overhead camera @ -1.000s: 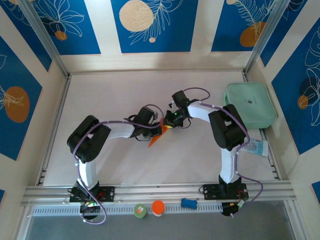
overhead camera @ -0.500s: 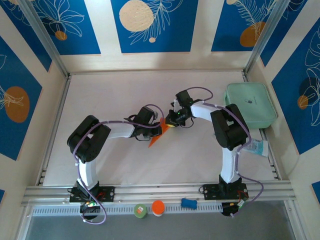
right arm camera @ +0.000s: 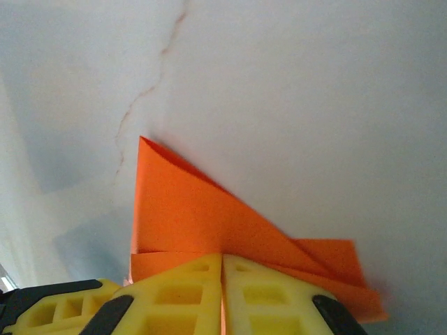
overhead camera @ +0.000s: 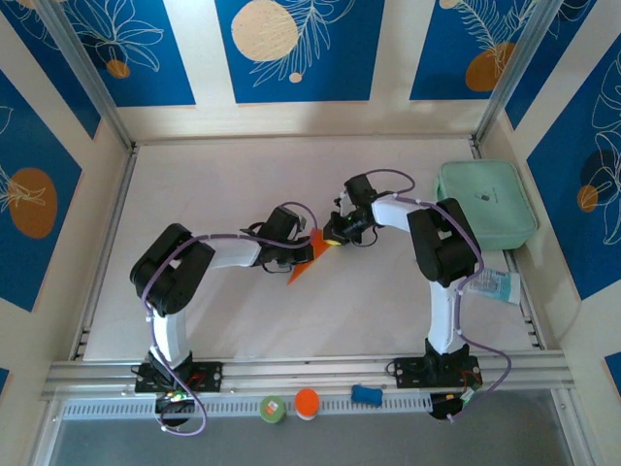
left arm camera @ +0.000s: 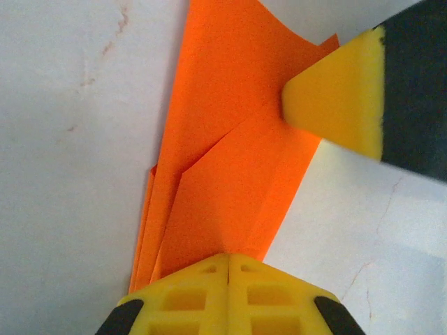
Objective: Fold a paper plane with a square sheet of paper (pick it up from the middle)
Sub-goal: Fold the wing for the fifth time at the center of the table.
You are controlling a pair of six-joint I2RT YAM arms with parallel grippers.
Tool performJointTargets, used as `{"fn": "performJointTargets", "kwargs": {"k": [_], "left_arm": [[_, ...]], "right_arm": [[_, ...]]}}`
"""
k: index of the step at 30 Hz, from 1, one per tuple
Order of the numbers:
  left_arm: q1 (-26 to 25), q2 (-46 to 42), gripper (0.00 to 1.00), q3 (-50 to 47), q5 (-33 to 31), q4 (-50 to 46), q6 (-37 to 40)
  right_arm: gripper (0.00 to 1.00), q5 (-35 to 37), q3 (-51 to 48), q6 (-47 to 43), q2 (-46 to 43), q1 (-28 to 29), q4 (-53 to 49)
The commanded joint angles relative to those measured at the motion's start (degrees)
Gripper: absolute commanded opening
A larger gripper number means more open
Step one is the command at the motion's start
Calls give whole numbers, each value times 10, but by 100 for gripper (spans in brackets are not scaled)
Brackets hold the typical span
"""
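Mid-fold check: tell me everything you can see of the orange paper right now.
The paper plane is thin, matte, bright orange paper, folded into several overlapping layers with a diagonal flap edge. It narrows to a point toward the near side in the top view. It sits mid-table between the arms. The left gripper has its jaws shut on one end, and the right gripper is closing its jaws on the other. It rests on the surface.

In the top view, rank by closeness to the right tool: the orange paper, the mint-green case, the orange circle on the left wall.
1. orange paper, mid-table, with the right tool closing on it.
2. mint-green case, at the table's right edge.
3. orange circle, on the left wall.
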Motion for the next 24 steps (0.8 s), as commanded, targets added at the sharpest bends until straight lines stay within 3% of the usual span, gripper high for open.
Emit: {"fn": "performJointTargets", "kwargs": {"k": [1,6,10,17,24], "left_arm": [[9,14,0,-22,-18,-63,15],[9,18,0,-23,-13,-60,17],[8,19,0,-18,-7,-59,18],[8,21,0,-15,-6,-58,18],[9,22,0,-14,-6,-60,17]], "right_arm": [[9,33,11,-2,30,-48,9],[6,33,9,6,13,-70,25],[4,44,-29,10,-53,-65,54],[4,56,-112,20,-138,-2,95],[3,28,-110,48,-99,49,103]]}}
